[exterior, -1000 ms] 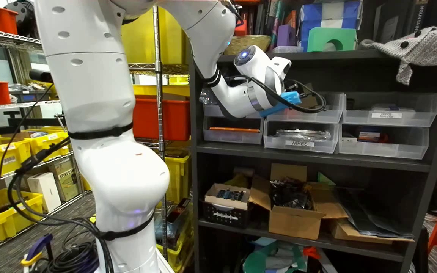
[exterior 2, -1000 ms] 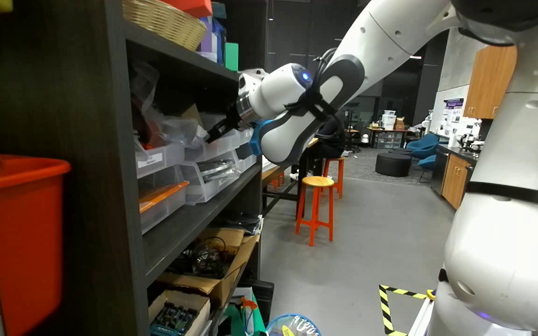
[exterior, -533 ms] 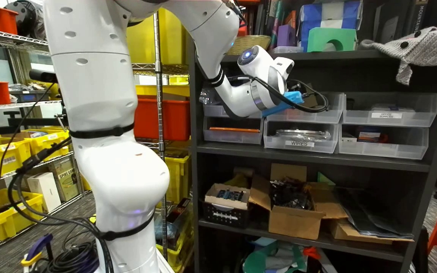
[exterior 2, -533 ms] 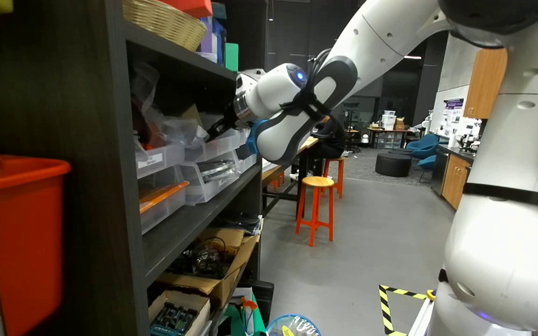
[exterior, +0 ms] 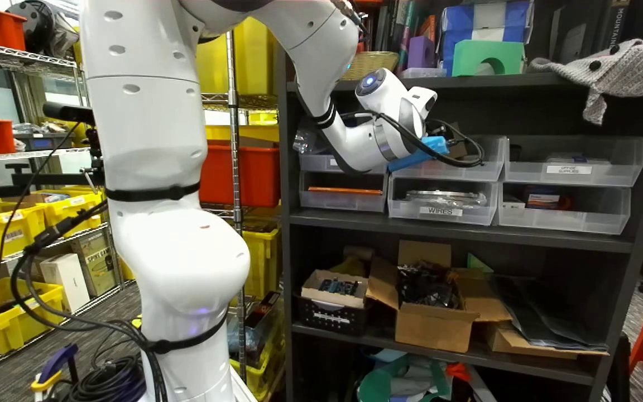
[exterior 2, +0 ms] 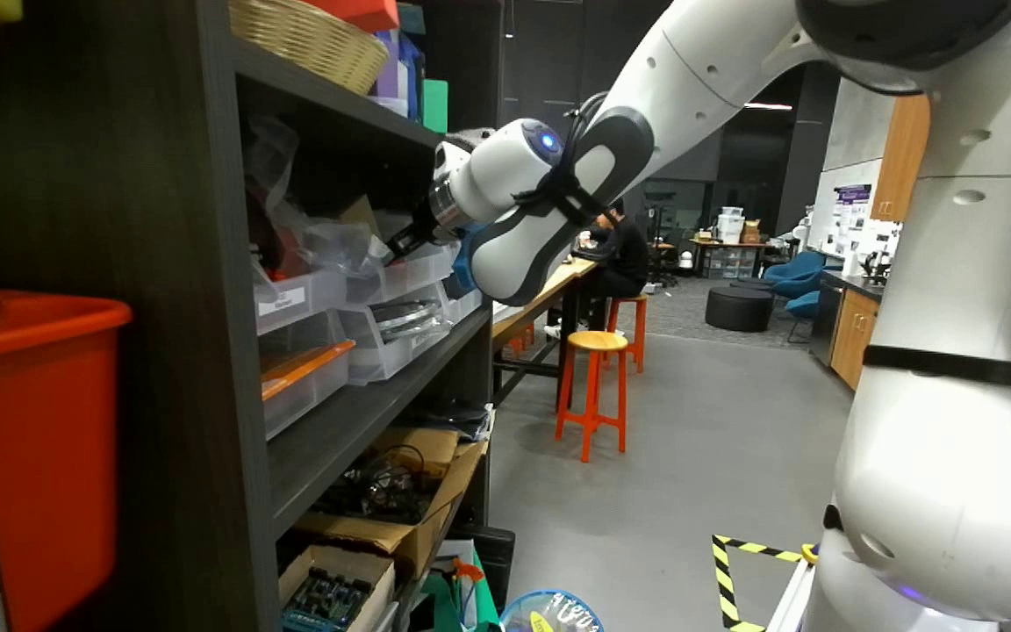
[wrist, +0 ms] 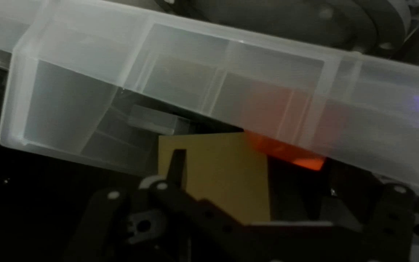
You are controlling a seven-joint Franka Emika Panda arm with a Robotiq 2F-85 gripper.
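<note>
My gripper (exterior 2: 396, 249) reaches into the upper middle clear plastic bin (exterior 2: 422, 270) on the dark shelf. In the wrist view the jaws (wrist: 246, 171) are dark and spread apart, with nothing visibly held between them. A tan cardboard piece (wrist: 224, 171) stands behind the left finger and the gap; I cannot tell whether the finger touches it. An orange-red object (wrist: 293, 154) lies close by, partly behind the bin's translucent wall (wrist: 184, 62). A crumpled clear plastic bag (exterior 2: 334, 246) is beside the fingertips in an exterior view. The wrist hides the gripper in an exterior view (exterior: 419, 153).
A bin labelled WIRES (exterior: 441, 211) sits directly below. Other clear bins (exterior: 572, 167) stand to its right, and a bin with an orange item (exterior: 344, 191) to its left. The shelf board above (exterior: 494, 81) is close over the wrist. Open cardboard boxes (exterior: 436, 329) stand lower down.
The arm's upper links have swung toward the shelf. The wrist has shifted slightly right in an exterior view and slightly left, closer to the bins, in an exterior view. The bins have not moved.
</note>
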